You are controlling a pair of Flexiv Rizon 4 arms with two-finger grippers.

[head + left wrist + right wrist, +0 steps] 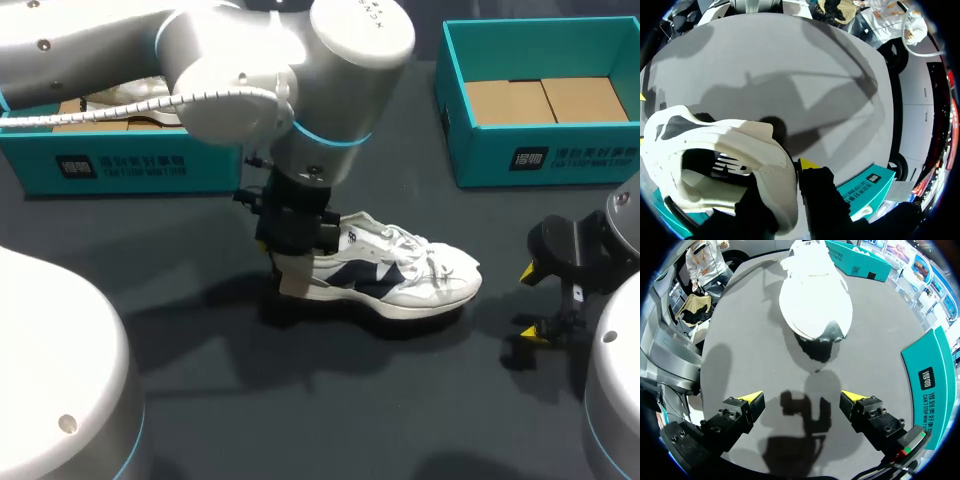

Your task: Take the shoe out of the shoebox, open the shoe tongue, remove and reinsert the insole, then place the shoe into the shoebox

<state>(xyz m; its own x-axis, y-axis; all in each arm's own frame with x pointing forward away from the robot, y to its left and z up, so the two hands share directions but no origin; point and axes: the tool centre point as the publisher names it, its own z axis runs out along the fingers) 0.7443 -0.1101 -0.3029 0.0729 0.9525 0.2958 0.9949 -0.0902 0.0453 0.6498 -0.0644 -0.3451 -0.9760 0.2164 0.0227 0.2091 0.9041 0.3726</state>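
A white sneaker with dark navy side panels [400, 272] is held above the dark table, its toe pointing toward my right arm. My left gripper [296, 250] comes down on its heel and is shut on the heel collar. In the left wrist view the white heel wall [767, 165] sits between the fingers, one yellow tip [807, 163] outside it. My right gripper [540, 300] hangs open to the right of the toe, apart from it. From the right wrist, the shoe's toe [815, 305] lies ahead of the open gripper [802, 397].
A teal shoebox [110, 160] at the back left holds another white shoe [130, 100]. A second teal box [540, 150] [932, 375] with a brown cardboard floor stands at the back right, well beyond the right gripper.
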